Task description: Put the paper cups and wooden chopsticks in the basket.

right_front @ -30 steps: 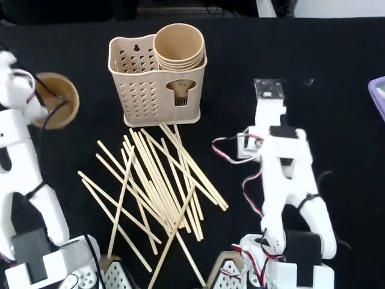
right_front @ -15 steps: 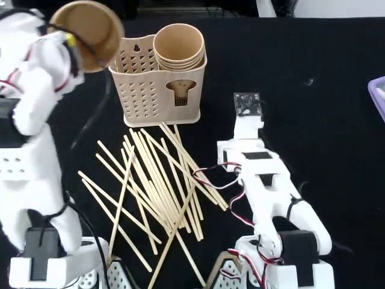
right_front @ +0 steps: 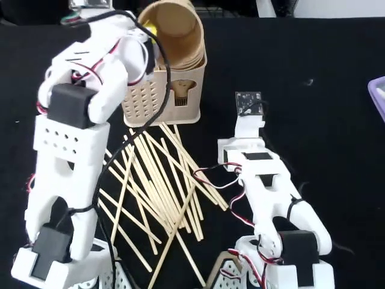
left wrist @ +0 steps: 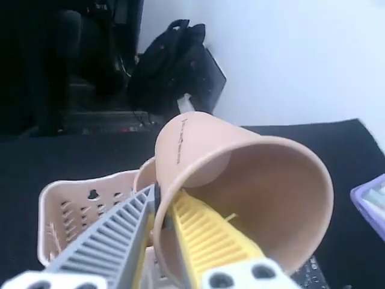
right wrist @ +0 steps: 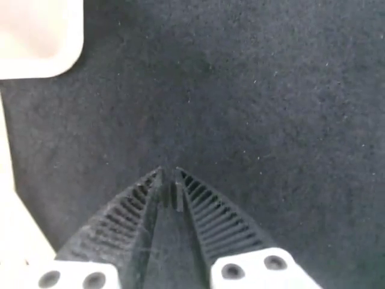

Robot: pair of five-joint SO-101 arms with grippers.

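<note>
A: Where is the paper cup (right_front: 175, 31) right now?

B: In the air above the basket (right_front: 150, 99), tipped well off upright, just over the stacked cups (right_front: 194, 58) that sit in one compartment. The left gripper (left wrist: 161, 201) is clamped on its rim, one finger inside the wall and one outside.

A: So what worries you?

B: The tilt. If the cup is let go at this angle, I think its base misses the top cup's mouth. It would roll off the stack and over the basket's edge onto the table (right_front: 325, 120).

A: And the grip?

B: A pinch on a thin paper rim can crease it, and a bent rim may not nest cleanly. Pushing down hard could also tip the light basket.

A: The rest?

B: The wooden chopsticks (right_front: 159, 186) lie scattered on the table in front of the basket, none inside. The right gripper (right wrist: 169, 180) hangs over bare table near the basket's corner, fingers pressed together on nothing. A careless sweep from there might scatter the sticks.
</note>
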